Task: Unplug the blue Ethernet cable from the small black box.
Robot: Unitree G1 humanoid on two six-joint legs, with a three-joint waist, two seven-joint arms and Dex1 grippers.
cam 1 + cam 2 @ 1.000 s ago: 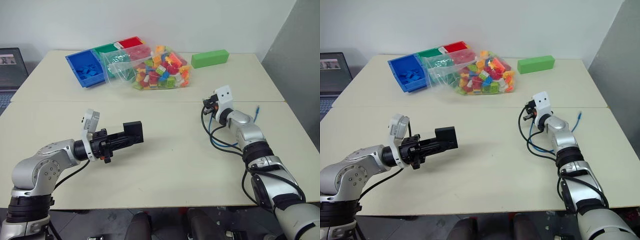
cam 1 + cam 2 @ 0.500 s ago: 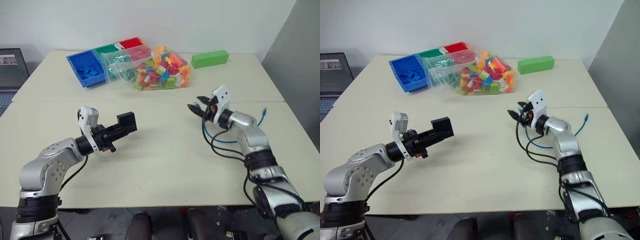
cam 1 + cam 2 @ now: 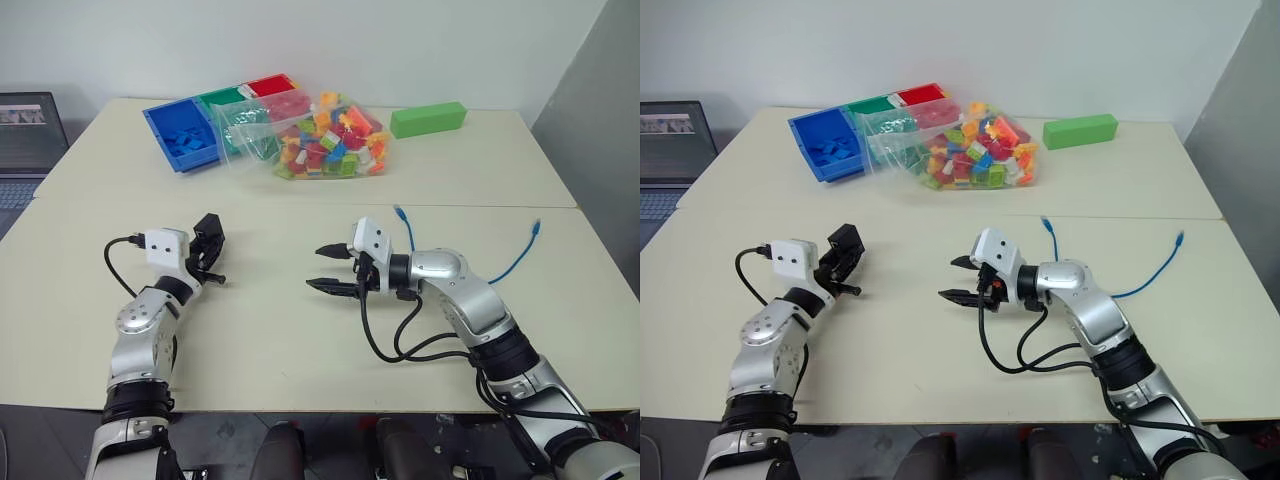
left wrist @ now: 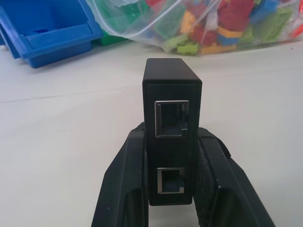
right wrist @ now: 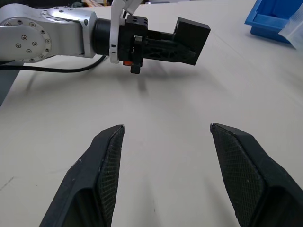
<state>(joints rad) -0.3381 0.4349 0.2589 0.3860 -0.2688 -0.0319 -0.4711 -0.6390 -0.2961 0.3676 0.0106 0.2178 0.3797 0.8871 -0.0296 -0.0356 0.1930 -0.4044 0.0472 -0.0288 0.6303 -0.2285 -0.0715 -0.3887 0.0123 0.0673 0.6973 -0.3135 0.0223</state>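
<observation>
Blue Ethernet cable [image 3: 520, 255] lies loose on the worktop [image 3: 300, 330], beyond and to the outer side of the right end effector [image 3: 333, 268], both plugs free as far as the head views show. The small black box [image 4: 171, 142] sits clamped upright between the left end effector [image 3: 205, 262] fingers, both ports empty (so the unplugging looks finished). The right end effector's fingers stand apart, holding nothing, pointed toward the box. Best now: keep the left grip steady and lower the box gently to the worktop.
</observation>
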